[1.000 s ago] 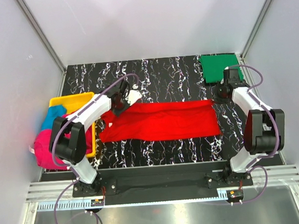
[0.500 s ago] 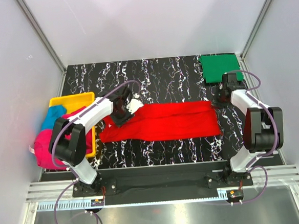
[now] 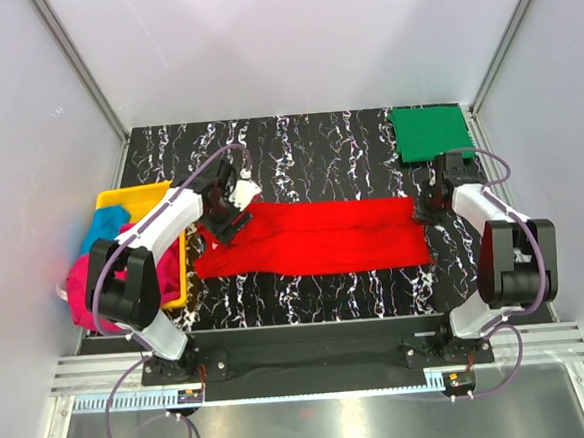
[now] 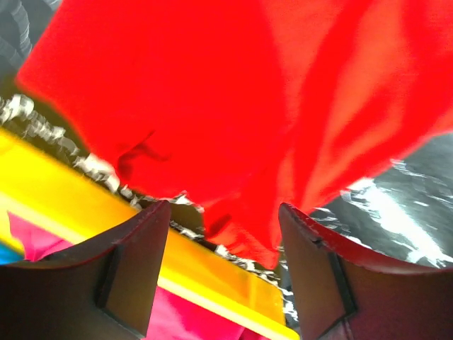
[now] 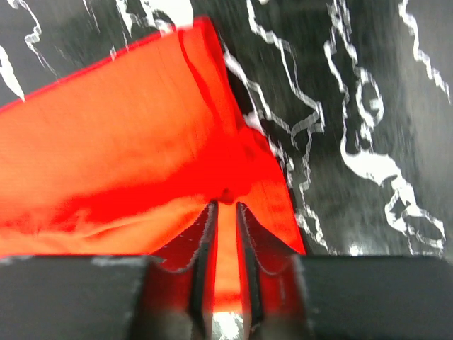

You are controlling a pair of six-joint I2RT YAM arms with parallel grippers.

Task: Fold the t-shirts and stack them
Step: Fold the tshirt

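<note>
Left gripper (image 4: 223, 212) now wide open, over the red shirt (image 3: 318, 237) toward the table's (image 3: 317, 147) left edge; right gripper (image 5: 226, 207) barely cracked, cloth still pinched, so fold laid, releasing.

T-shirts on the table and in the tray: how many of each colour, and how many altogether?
red t-shirt: 1
green t-shirt: 1
pink t-shirt: 1
turquoise t-shirt: 1
Total: 4
</note>
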